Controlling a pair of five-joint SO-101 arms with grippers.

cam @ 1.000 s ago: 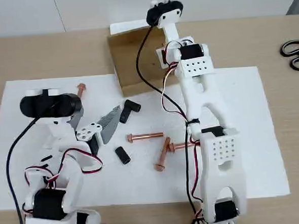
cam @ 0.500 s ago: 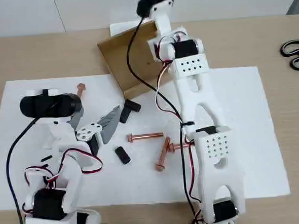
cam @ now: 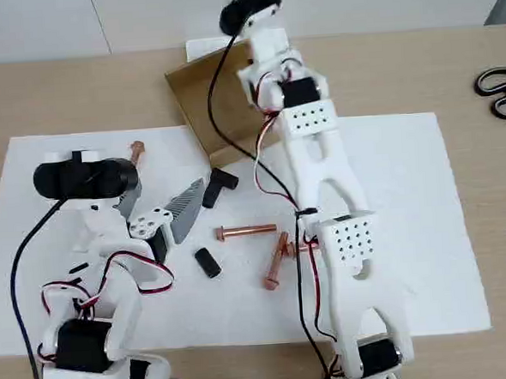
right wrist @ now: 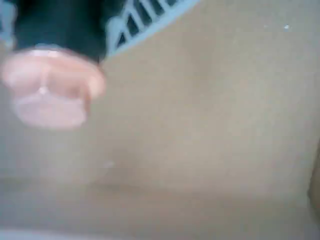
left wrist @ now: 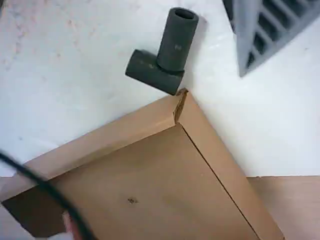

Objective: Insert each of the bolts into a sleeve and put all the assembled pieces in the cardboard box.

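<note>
Sleeved bolt (right wrist: 50,95) clamped in right gripper (right wrist: 65,30), arm stretched over cardboard box (cam: 198,98).

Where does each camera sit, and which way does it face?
High view: fixed above, looking down at the table; both arms show.
Left wrist view: on left arm, facing cardboard box corner and two sleeves; left hand partly shows.
Right wrist view: on right arm, facing into box; right hand holds sleeved bolt.
All three share the box.
</note>
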